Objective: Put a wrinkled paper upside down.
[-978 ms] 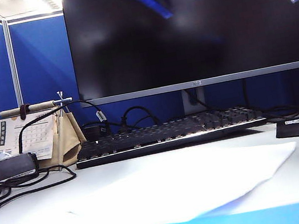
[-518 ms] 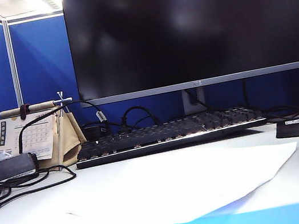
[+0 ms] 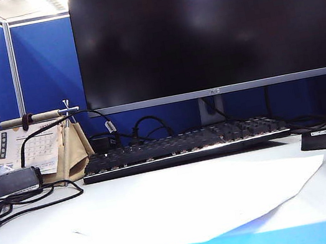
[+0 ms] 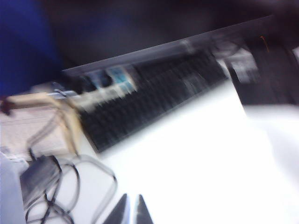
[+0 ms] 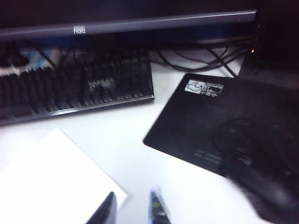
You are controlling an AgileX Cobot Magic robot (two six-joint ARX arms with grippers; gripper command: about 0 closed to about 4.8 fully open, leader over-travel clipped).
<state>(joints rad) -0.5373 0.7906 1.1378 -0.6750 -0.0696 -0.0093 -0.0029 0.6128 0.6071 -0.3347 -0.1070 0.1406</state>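
Wrinkled paper (image 3: 208, 199) lies flat; left tool (image 4: 131, 211) closed, right tool (image 5: 133, 207) slightly open, both above.

the monitor (image 5: 126, 25) carries a pale brand mark on its lower bezel, upper left of the right wrist view, reading roughly "aoc". the mouse pad (image 5: 210, 121) bears a white label with a logo, print too small to read. the desk calendar (image 3: 32, 148) shows an unreadable grid.

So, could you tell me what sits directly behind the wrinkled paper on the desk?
Behind the wrinkled paper lies a black keyboard, then the dark monitor. Whatever is beneath the sheet is covered.
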